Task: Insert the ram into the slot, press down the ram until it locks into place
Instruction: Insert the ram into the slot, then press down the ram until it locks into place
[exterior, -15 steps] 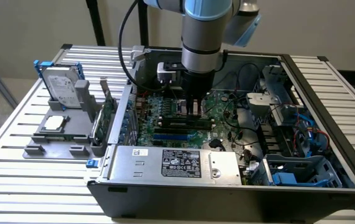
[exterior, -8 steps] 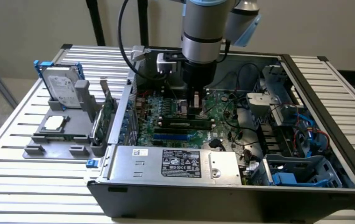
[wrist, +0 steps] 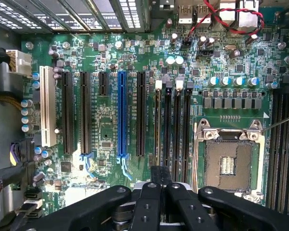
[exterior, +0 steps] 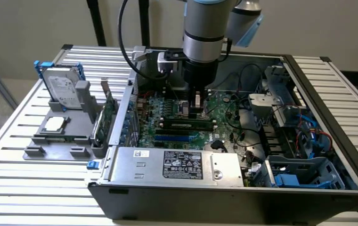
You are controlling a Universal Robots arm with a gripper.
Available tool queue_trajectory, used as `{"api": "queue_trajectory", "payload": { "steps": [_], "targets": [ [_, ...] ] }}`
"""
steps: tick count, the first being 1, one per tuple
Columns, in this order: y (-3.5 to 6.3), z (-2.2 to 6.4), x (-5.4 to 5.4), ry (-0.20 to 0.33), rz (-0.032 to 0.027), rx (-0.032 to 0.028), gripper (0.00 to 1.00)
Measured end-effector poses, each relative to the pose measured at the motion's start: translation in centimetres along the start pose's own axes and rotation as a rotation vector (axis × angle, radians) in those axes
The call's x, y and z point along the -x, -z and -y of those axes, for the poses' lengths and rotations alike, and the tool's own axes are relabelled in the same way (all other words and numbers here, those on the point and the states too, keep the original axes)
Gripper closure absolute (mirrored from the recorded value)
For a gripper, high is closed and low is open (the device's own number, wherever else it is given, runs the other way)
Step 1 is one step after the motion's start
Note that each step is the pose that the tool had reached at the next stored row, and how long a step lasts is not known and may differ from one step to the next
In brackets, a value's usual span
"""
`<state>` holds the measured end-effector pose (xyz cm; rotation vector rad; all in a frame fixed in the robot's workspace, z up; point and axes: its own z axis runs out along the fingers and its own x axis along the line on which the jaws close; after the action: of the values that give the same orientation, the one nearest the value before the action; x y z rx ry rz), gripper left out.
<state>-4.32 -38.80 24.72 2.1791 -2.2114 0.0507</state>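
Observation:
The ram (exterior: 185,125), a thin green stick with dark chips, stands on edge in a long black slot (exterior: 166,127) on the motherboard inside the open computer case. My gripper (exterior: 197,112) hangs straight down just above and behind it, fingers drawn together; whether they touch the stick I cannot tell. In the wrist view my gripper (wrist: 160,174) sits over the first of several parallel black slots (wrist: 167,130) with white latches. The ram (wrist: 157,130) shows there as a thin edge-on line.
A shorter blue socket (wrist: 122,115) and black card slots lie beside the memory slots, with the bare CPU socket (wrist: 226,163) on the other side. A silver power supply (exterior: 173,165) and a drive cage (exterior: 298,169) crowd the case. A hard drive (exterior: 62,87) stands outside it.

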Motion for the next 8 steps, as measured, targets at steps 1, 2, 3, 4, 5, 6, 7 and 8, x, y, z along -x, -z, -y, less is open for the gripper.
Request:
{"api": "queue_trajectory", "payload": {
  "steps": [1, 2, 3, 4, 5, 6, 7, 8],
  "targets": [
    [0.00, 0.00, 0.00, 0.000, 0.0000, 0.0000, 0.89],
    [0.00, 0.00, 0.00, 0.000, 0.0000, 0.0000, 0.89],
    [0.00, 0.00, 0.00, 0.000, 0.0000, 0.0000, 0.89],
    [0.00, 0.00, 0.00, 0.000, 0.0000, 0.0000, 0.89],
    [0.00, 0.00, 0.00, 0.000, 0.0000, 0.0000, 0.89],
    [0.00, 0.00, 0.00, 0.000, 0.0001, 0.0000, 0.89],
    [0.00, 0.00, 0.00, 0.000, 0.0000, 0.0000, 0.89],
    [0.00, 0.00, 0.00, 0.000, 0.0000, 0.0000, 0.89]
  ]
}}
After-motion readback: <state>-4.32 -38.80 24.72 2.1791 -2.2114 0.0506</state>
